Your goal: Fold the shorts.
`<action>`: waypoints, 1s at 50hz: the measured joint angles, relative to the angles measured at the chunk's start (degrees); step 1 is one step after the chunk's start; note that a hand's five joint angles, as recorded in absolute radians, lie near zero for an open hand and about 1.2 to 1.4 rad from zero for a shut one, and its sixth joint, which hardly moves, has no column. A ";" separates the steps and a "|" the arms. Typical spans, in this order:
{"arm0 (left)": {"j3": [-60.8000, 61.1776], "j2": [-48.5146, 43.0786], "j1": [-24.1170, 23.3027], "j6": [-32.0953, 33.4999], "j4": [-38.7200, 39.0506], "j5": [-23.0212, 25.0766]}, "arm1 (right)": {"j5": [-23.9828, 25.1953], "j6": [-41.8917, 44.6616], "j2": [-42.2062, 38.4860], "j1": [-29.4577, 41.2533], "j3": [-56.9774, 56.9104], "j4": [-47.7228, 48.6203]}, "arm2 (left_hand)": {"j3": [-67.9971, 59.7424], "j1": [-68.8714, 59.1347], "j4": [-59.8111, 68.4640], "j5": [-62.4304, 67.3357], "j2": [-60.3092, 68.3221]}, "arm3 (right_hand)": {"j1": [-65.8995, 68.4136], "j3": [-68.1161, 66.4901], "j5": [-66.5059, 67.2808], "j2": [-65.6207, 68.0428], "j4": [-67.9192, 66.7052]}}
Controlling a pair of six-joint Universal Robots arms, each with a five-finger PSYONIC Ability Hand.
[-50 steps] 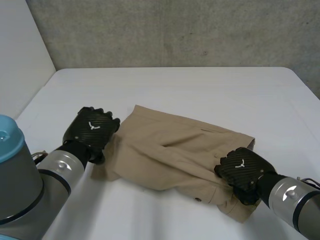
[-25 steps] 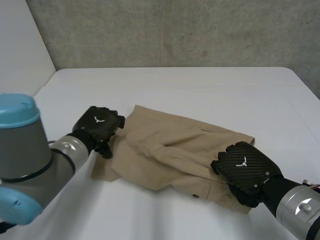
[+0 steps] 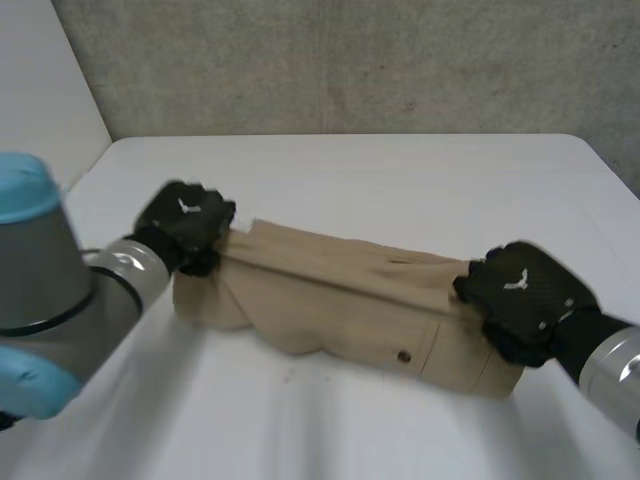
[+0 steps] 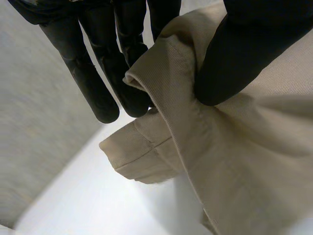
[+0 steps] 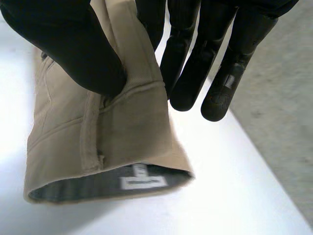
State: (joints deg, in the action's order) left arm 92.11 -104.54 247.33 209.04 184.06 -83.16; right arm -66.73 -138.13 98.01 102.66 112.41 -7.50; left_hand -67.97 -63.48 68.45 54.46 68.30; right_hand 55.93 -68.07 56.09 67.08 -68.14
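The tan shorts [image 3: 340, 300] hang stretched in a long band between my two hands, just above the white table [image 3: 380, 180]. My left hand [image 3: 187, 225] pinches the shorts' left end; in the left wrist view the thumb [image 4: 234, 58] presses the cloth [image 4: 234, 161] against the fingers [image 4: 122, 68]. My right hand [image 3: 525, 292] grips the waistband end at the right. In the right wrist view its thumb [image 5: 73, 44] clamps the waistband [image 5: 102, 142] against the fingers [image 5: 205, 54], and the grey lining with a white label shows below. A button [image 3: 404, 356] faces me.
A grey concrete wall [image 3: 350, 60] stands behind the table's far edge, with a white wall [image 3: 40, 110] at the left. The table's right corner [image 3: 590, 150] falls away at the far right. My left arm [image 3: 50, 300] fills the near left.
My left hand has shut on the shorts' left end. My right hand has risen and both hands have moved apart toward the far side, pulling the loose shorts into a taut band.
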 measured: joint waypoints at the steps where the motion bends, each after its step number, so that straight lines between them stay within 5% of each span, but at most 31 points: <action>1: 0.83 2.14 -0.03 -0.02 -0.14 -0.03 | -0.02 -0.06 0.48 -0.37 -0.99 -0.57 | 0.00 0.00 0.00 0.00 0.00 | 0.00 0.00 0.00 0.00 0.00; 11: 10.72 25.14 -0.08 0.14 -5.04 0.15 | 0.14 -0.60 5.57 -1.35 -10.97 -8.36 | -0.11 0.00 0.01 0.00 0.14 | 0.00 0.00 0.00 0.00 0.00; 18: 16.70 31.87 -0.14 0.08 -8.91 0.35 | 0.21 -0.66 6.46 -1.22 -13.27 -10.08 | -0.26 0.00 0.24 0.00 0.19 | 0.00 0.00 0.00 0.00 0.00; 25: 22.33 28.29 -0.16 0.02 -8.19 0.37 | 0.68 -0.63 2.74 -0.72 -11.00 -9.68 | 0.59 0.02 -0.78 0.00 -0.92 | 0.00 0.00 0.00 0.00 0.00; 31: 22.93 19.25 0.08 0.06 -6.35 -0.01 | 0.45 -0.66 -6.78 -0.10 -10.14 -8.67 | 25.81 22.77 -26.45 -22.43 -26.33 | 0.00 0.00 0.00 0.00 0.00; 38: 21.88 15.36 -0.13 -0.02 -6.12 -0.17 | 0.04 -0.69 -13.02 1.51 -9.98 -7.00 | 29.14 23.27 -29.78 -26.13 -29.60 | 0.00 -0.14 0.00 0.00 0.00; 50: 20.57 17.99 -1.07 -0.18 -6.39 -0.08 | -0.04 -0.65 -12.15 2.48 -9.38 -6.41 | 29.37 23.27 -30.19 -26.01 -29.82 | 0.00 -0.53 0.00 0.00 0.01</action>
State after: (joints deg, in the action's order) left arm 112.68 -86.56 246.26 208.86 177.66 -83.24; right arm -66.78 -138.78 85.86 105.14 103.02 -13.92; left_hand -38.60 -40.21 38.26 28.45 38.48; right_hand 55.93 -68.60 56.09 67.08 -68.13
